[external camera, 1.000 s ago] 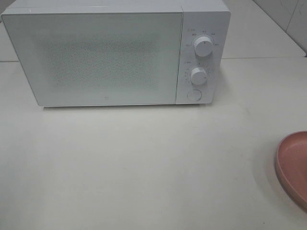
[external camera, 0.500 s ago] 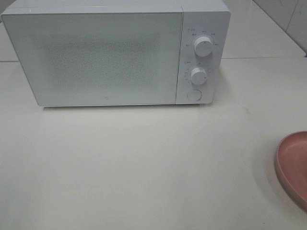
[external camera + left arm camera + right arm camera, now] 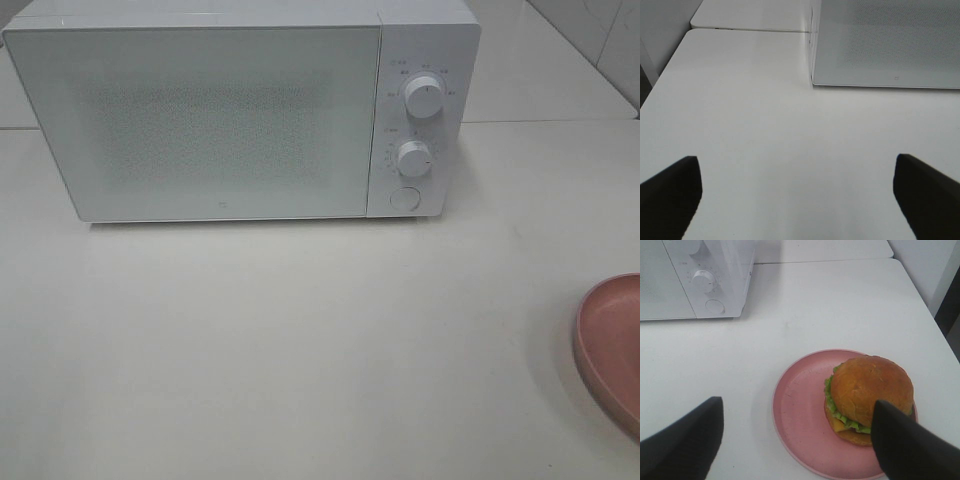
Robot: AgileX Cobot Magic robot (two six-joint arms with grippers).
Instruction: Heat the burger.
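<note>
The burger (image 3: pixel 867 390), golden-brown bun with green lettuce and yellow cheese, sits on a pink plate (image 3: pixel 800 415); it shows only in the right wrist view. The plate's edge (image 3: pixel 610 350) shows at the right edge of the exterior view. My right gripper (image 3: pixel 797 445) is open above the plate, one finger overlapping the burger's edge in the picture. My left gripper (image 3: pixel 797 200) is open and empty over bare table in front of the microwave's left corner. The white microwave (image 3: pixel 240 110) stands at the back with its door shut.
The microwave has two round knobs (image 3: pixel 424 97) and a round button (image 3: pixel 404 198) on its right panel. The white table (image 3: pixel 300 330) has a seam behind the microwave. Its right edge shows in the right wrist view (image 3: pixel 940 325).
</note>
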